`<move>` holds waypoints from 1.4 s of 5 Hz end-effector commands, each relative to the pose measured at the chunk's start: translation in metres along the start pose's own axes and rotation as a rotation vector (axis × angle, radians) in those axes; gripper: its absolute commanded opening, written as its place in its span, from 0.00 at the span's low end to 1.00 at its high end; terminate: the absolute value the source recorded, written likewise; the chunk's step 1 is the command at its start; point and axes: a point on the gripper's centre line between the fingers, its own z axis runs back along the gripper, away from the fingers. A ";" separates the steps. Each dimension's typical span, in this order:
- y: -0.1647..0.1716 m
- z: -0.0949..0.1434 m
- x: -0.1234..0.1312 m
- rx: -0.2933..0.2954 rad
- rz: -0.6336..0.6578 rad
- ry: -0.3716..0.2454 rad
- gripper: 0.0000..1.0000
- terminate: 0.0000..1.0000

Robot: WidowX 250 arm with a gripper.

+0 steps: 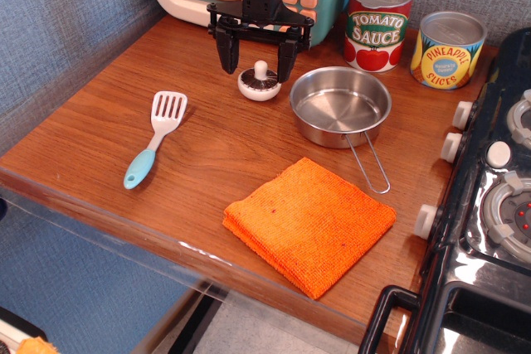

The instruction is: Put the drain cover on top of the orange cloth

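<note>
- Orange cloth [309, 223] lies flat near the front edge of the table [108, 97], toward the right front corner, with nothing on it; it is the drop spot and needs no fixing.
- Steel pan [340, 107] sits between the cloth and the back edge, its wire handle pointing at the cloth; any carry path is best kept over or beside it without clipping the rim.
- Drain cover [260, 83] stands knob up just left of the pan, toward the back edge, well apart from the cloth.
- Gripper [258, 57] hangs just above the cover, pointing straight down, fingers spread wide, one each side of the knob, holding nothing.
- Judgement: lower squarely until the fingertips flank the knob, then close gently, since an off-centre pinch could tip the small disc.
</note>
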 end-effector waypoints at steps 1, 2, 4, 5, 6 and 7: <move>0.012 0.011 0.016 0.003 0.045 -0.040 1.00 0.00; 0.013 0.007 0.018 0.010 0.054 -0.035 1.00 0.00; 0.013 0.003 0.020 0.022 0.058 -0.024 0.00 0.00; 0.012 0.003 0.019 0.028 0.056 -0.020 0.00 0.00; 0.011 0.003 0.018 0.031 0.069 -0.012 1.00 0.00; 0.009 0.006 0.017 0.028 0.058 -0.020 1.00 0.00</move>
